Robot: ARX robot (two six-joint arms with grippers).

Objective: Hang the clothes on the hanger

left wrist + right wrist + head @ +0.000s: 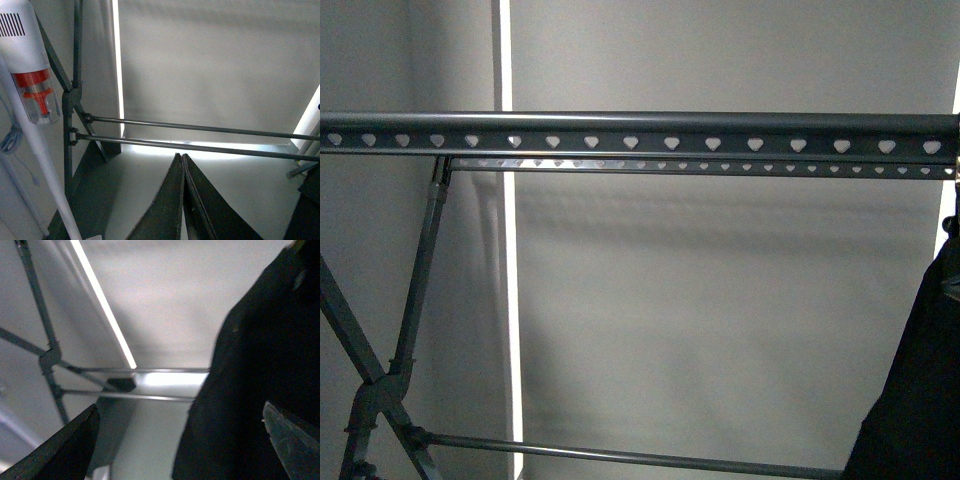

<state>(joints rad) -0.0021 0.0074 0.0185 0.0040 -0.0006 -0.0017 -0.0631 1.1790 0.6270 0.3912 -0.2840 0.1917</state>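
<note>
The dark grey clothes rack's long rail [640, 132] with heart-shaped holes crosses the top of the front view; a second rail runs just behind it. The black T-shirt [918, 400] hangs at the far right edge under the rail's right end. In the right wrist view the shirt [255, 380] fills the right side, between and beyond the wide-apart fingers of my open right gripper [182, 427]. My left gripper [183, 160] is shut and empty, pointing at the rack's lower bars [200, 137]. Neither gripper shows in the front view.
A white stick vacuum [30, 90] with a red-and-clear dust cup leans at the rack's crossed side frame [70, 100]. A grey wall with a bright vertical gap [507, 300] stands behind the rack. The rack's lower crossbar [620, 455] runs near the floor.
</note>
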